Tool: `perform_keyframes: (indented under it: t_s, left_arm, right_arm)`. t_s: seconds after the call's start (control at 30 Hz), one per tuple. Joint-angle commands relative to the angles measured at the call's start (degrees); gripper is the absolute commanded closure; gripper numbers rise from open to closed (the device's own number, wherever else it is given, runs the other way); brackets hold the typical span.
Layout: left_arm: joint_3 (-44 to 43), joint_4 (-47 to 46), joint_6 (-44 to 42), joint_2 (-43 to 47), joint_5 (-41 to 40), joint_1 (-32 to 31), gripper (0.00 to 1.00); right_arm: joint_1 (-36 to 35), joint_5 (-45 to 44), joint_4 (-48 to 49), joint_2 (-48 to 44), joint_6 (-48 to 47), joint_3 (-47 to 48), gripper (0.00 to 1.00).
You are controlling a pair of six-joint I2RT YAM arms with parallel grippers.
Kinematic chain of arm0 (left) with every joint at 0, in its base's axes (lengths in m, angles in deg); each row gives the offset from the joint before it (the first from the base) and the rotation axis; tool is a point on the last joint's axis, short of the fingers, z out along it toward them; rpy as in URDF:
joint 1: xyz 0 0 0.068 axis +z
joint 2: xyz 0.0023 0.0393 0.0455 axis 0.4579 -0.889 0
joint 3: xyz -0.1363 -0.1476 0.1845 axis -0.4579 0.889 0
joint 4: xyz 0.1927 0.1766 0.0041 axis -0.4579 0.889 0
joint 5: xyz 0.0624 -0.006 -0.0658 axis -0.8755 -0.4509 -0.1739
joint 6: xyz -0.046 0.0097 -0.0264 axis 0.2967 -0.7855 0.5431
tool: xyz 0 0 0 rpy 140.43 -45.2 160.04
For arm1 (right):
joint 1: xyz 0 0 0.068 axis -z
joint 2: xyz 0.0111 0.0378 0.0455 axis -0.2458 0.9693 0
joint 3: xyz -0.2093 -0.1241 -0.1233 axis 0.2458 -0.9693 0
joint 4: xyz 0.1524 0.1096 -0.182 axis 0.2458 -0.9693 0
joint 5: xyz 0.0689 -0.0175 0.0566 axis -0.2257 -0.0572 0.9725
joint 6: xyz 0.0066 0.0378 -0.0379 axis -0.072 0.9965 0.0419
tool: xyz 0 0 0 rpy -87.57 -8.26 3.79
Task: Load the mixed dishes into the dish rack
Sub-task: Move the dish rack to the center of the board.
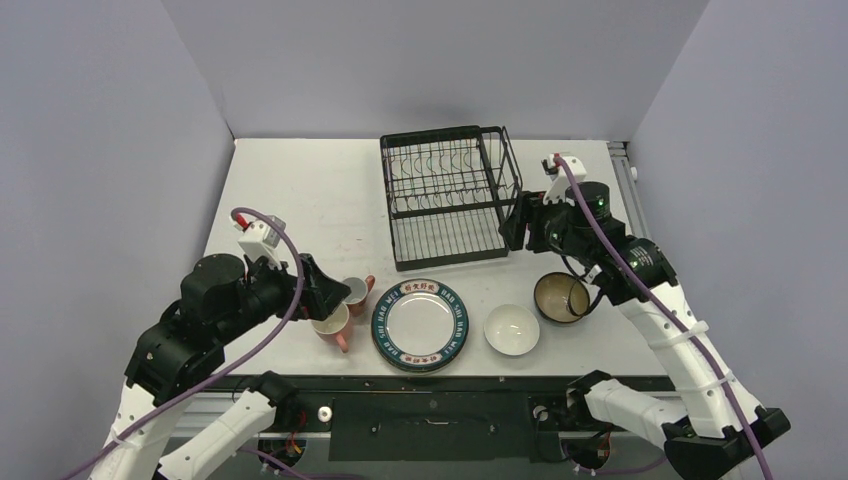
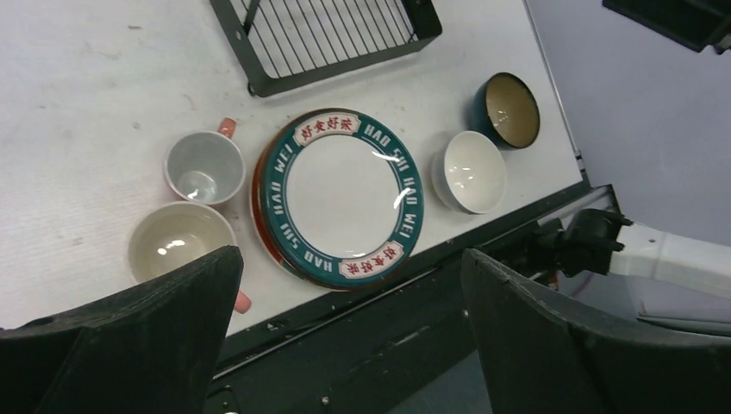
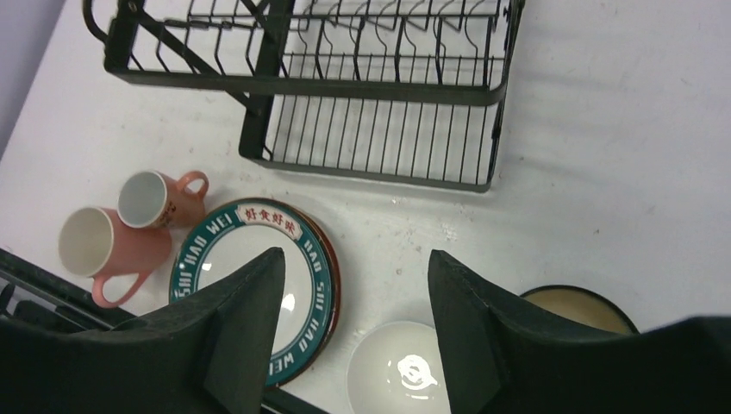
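Observation:
The black wire dish rack (image 1: 445,195) stands empty at the back middle of the table. In front of it lies a green-rimmed lettered plate (image 1: 420,323) with a red rim showing beneath it. Two pink mugs (image 1: 357,293) (image 1: 333,325) stand left of the plate. To its right are a white bowl (image 1: 512,329) and a dark bowl (image 1: 561,297). My left gripper (image 1: 335,291) hangs open over the mugs with nothing in it. My right gripper (image 1: 515,224) is open and empty beside the rack's right front corner. In the left wrist view the plate (image 2: 340,198) lies beyond the open left gripper (image 2: 352,257).
The dishes sit close to the table's front edge (image 1: 440,376), just ahead of the arm bases. Grey walls close in the back and both sides. Bare tabletop (image 1: 300,190) lies left of the rack.

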Motion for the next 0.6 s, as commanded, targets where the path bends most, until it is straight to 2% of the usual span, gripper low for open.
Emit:
perform_keyframes:
  t_s: [0.0,0.1,0.27,0.57]
  left_arm:
    - [1.3,-0.14,7.56,1.16,6.62,0.15,0.03]
    - [4.41,-0.85,10.24,1.85,7.94,0.11,0.01]
    - [7.92,-1.71,14.11,3.25,9.68,0.07,0.1]
    - [11.52,-1.88,17.27,1.89,9.22,-1.19,0.19]
  right_arm:
    - [-1.79,-2.67,-3.5,-2.67,-0.74,-3.22,0.44]
    - [-2.53,-2.77,-3.71,-4.07,-0.24,-5.95,0.46]
    - [-5.72,-3.17,-4.0,-6.35,0.61,-9.71,0.5]
    - [-15.18,-9.4,-3.82,-5.02,3.37,-12.02,0.53]
